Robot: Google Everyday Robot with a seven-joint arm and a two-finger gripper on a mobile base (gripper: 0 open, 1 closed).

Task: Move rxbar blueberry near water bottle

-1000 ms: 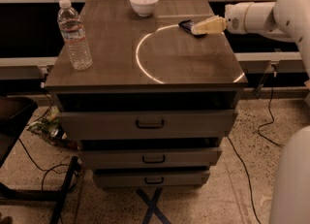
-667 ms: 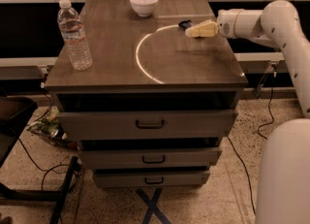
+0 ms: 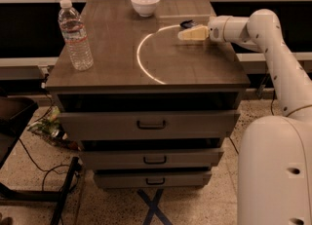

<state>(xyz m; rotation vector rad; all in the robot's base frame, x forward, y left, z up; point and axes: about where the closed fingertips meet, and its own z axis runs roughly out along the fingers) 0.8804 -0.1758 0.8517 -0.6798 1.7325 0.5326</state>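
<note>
Low over the right rear part of the counter [image 3: 204, 68], tip pointing left: end effector [image 3: 185, 34]. Right edge close behind it, under the wrist; rear edge near on its far side. Ahead of the tip, broad bare wood, crossed only by a bright arc [image 3: 141, 58] of light, open all the way to the bottle [image 3: 75, 36]. Bottle upright and capped, well apart from the end effector, far ahead by the left edge. White bowl [image 3: 145, 3] ahead and off to the far side, at the rear edge, clear of the straight line to the bottle. Bar [image 3: 187, 24] flat on the counter just beside the tip, on its far side; touching or not, cannot tell. How far open the end effector stands: cannot tell. Drawers [image 3: 151, 124] below the top; white arm [image 3: 273, 48] coming in from the right.
</note>
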